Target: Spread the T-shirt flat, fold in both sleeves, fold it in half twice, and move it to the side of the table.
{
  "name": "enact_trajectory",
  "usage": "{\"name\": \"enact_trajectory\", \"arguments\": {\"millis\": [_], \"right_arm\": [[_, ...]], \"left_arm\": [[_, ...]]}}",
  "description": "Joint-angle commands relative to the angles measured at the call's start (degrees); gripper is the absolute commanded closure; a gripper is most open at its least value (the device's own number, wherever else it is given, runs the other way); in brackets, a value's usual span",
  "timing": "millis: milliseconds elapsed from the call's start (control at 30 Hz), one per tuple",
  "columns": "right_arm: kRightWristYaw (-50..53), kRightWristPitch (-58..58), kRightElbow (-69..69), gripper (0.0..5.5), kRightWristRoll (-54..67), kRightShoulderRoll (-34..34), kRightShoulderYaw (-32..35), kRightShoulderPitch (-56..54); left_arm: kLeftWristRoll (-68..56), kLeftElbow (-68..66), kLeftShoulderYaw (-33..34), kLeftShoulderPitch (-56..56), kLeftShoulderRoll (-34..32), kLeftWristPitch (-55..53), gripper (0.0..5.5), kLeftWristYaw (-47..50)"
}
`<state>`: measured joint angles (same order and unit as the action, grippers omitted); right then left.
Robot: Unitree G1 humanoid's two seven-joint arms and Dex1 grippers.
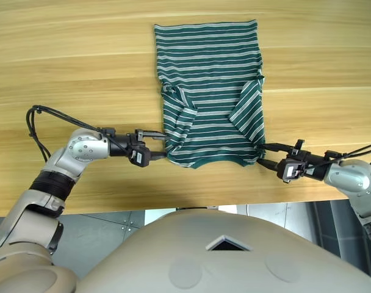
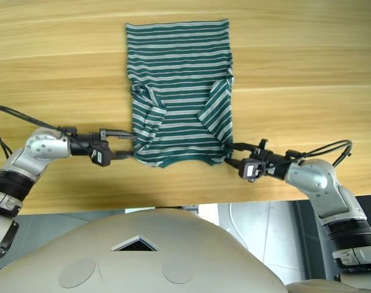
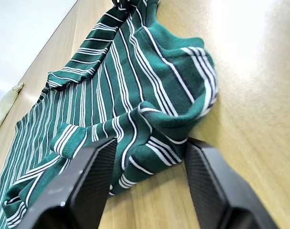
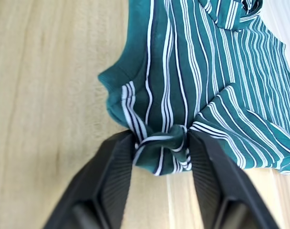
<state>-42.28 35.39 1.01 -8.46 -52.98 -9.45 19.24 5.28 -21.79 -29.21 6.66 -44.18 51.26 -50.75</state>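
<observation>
Two near corners of the T-shirt sit between my closing jaws. The left gripper is closing on one bunched corner and the right gripper on the other. Beyond them the shirt lies along the table, sleeves folded in. For the half-fold I'd raise both corners evenly and carry them to the far hem, keeping the edges aligned.

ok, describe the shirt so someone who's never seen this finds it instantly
On the wooden table, look straight ahead of the robot. The T-shirt lies there, sleeves folded in, near corners between the jaws of the left gripper and right gripper. Dark green with thin white stripes, it's the only cloth there.
</observation>
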Motion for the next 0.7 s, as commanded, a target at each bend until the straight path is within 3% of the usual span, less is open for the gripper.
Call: {"name": "enact_trajectory", "arguments": {"millis": [33,233,367,700], "right_arm": [[-1.22,-3.20,2.62,4.30,-3.66,-0.59,-1.68,0.88],[-1.14,-3.14,3.02,5.39,-3.47,-0.46,-2.11,0.49],[-0.98,-3.17,2.76,5.43,-3.32,-0.51,-2.04,0.58],[-1.06,-3.50,2.08,5.43,-3.05,-0.48,-1.93,0.39]], "left_arm": [[6.55,-3.01,-3.89,-3.26,-2.15,-2.02,2.92,-4.04],[6.23,-3.05,-4.64,-2.84,-2.30,-1.54,2.92,-4.63],[5.74,-2.88,-5.34,-2.69,-2.65,-1.23,2.92,-5.15],[4.23,-2.94,-6.02,-2.42,-3.18,-0.57,4.52,-6.32]]}}
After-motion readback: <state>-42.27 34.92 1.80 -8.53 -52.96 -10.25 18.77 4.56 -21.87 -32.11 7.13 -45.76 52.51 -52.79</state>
